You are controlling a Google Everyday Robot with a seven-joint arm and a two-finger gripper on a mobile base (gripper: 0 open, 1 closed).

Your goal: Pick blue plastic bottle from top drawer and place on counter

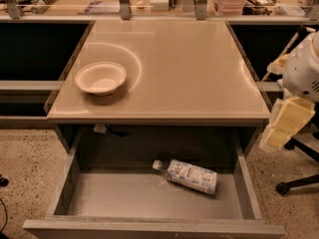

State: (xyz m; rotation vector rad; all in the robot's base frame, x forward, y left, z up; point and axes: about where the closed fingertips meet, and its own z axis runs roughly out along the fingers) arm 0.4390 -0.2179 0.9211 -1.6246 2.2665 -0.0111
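- The end effector [282,125] is way off on the right edge of my camera view: a pale yellow blocky thing hanging under the robot's white rounded arm housing [302,71].
- It sits beside the right end of the worktop and a bit above the surface, not over the drawer at all.
- Honestly I can't tell how far open it is from this angle. It isn't touching any of the task stuff.
- The wide shallow grey metal drawer [114,199] is pulled all the way out under the worktop's front edge.
- The small clear plastic bottle [189,176], with a white cap and a pale bluish-white printed label, is lying on its side on the drawer floor.
- It's right of the middle and towards the back, with the cap pointing left and the body slanted a little. It's well apart from the end effector.
- The glossy beige-tan rectangular worktop [189,68] only has a shallow white round bowl [101,77] on it, sitting upright near the front left.
- There are dark recessed shelves [35,49] on both sides, and a black chair base [298,182] stands on the speckled floor at lower right.
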